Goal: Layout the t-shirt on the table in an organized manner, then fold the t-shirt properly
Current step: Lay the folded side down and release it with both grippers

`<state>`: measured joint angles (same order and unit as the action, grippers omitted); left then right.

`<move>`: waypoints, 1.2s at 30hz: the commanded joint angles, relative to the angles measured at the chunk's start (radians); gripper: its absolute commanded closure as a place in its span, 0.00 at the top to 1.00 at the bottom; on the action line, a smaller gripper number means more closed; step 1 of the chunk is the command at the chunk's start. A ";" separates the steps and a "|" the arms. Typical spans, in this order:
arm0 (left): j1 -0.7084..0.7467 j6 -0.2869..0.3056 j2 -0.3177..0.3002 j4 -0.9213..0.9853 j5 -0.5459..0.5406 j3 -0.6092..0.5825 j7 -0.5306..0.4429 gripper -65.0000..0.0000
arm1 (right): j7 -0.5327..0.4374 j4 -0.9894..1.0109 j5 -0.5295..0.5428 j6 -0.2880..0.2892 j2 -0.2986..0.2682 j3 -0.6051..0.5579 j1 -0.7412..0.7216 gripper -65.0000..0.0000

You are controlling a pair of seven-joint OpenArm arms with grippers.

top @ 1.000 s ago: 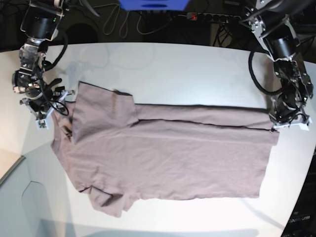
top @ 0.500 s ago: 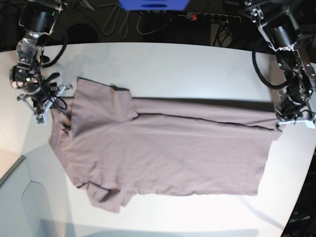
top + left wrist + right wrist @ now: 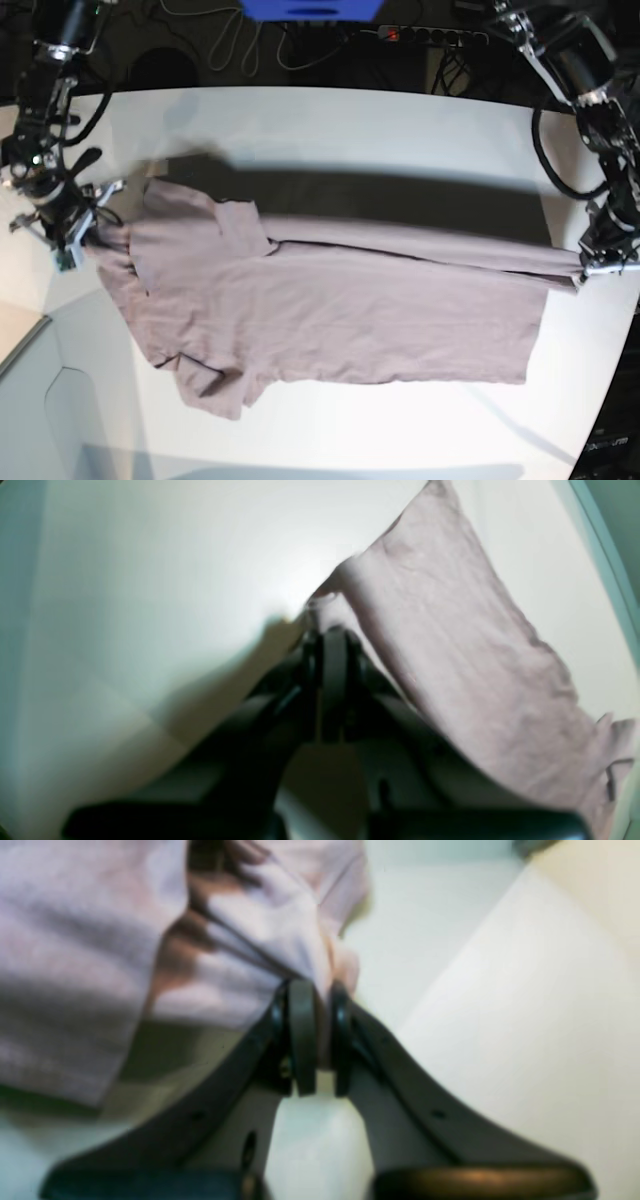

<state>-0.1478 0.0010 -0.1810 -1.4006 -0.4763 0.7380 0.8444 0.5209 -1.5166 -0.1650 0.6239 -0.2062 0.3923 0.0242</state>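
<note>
The mauve-brown t-shirt lies stretched sideways across the white table, its far edge raised and casting a broad shadow. At the base view's right end my left gripper is shut on the shirt's corner. The left wrist view shows the same gripper with its jaws together and the cloth hanging away to the right. My right gripper holds the shirt's other end, on the base view's left. In its wrist view this gripper pinches a bunched fold of the fabric.
A power strip and loose cables lie behind the table's far edge, beside a blue object. The table's curved edge runs close to the shirt at lower left. Dark floor lies beyond the right edge.
The right gripper has closed on the shirt's left end. Both arms have drawn outward and upward, pulling the shirt taut and lifting its far edge off the table.
</note>
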 commanded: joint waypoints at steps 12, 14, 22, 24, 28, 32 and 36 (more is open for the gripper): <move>-0.115 0.000 -0.074 0.163 -0.005 0.001 -0.047 0.00 | 0.195 0.118 -0.005 0.074 -0.074 -0.077 -0.226 0.00; -0.089 0.001 -0.076 0.191 -0.009 0.002 -0.050 0.00 | 0.195 0.116 -0.005 0.074 -0.071 -0.079 -0.205 0.00; 0.017 0.003 -0.076 0.191 -0.014 0.007 -0.058 0.00 | 0.186 0.115 -0.003 0.074 -0.069 -0.071 -0.077 0.00; 0.047 0.004 -0.076 0.191 -0.015 0.007 -0.058 0.00 | 0.149 0.101 -0.003 0.074 -0.069 -0.071 -0.027 0.00; 0.129 0.004 -0.074 0.191 -0.015 0.008 -0.060 0.00 | 0.071 0.032 -0.003 0.074 -0.066 -0.069 0.104 0.00; 0.179 0.004 -0.074 0.191 -0.015 0.013 -0.061 0.00 | 0.037 -0.009 -0.003 0.074 -0.042 -0.059 0.182 0.00; 0.199 0.004 -0.068 0.183 -0.015 0.081 -0.061 0.00 | -0.026 -0.009 -0.003 0.074 -0.006 -0.008 0.217 0.00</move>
<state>0.0551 0.0105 -0.2287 -1.1957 -0.4992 0.8101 0.8112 0.5037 -1.5082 -0.1635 0.6952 -0.2001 0.3786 0.2466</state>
